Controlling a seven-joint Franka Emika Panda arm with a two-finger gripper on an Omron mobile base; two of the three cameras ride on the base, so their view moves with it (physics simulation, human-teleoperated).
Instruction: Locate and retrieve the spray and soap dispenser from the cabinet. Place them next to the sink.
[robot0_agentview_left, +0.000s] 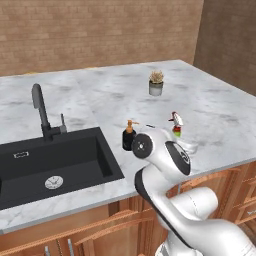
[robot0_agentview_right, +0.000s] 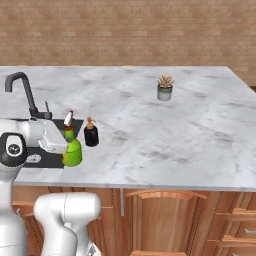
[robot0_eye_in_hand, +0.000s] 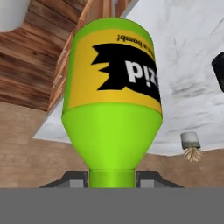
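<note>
Right base view: one spray (robot0_agentview_right: 73, 150) clamped in pincer (robot0_agentview_right: 64, 141), one soap dispenser (robot0_agentview_right: 91, 134), one sink (robot0_agentview_right: 37, 155).

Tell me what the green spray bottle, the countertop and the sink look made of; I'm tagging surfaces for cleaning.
The spray: probably smooth plastic, judging by its uniform bright green body with a printed yellow-black label. The countertop: looks like polished marble or a marble-look slab, grey-white with soft darker veining. The sink: matte black, possibly composite or coated metal; its flat, even surface leaves that open.

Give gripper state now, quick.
Gripper: shut on the spray, gripped at its neck, by the counter edge near the soap dispenser.
</note>
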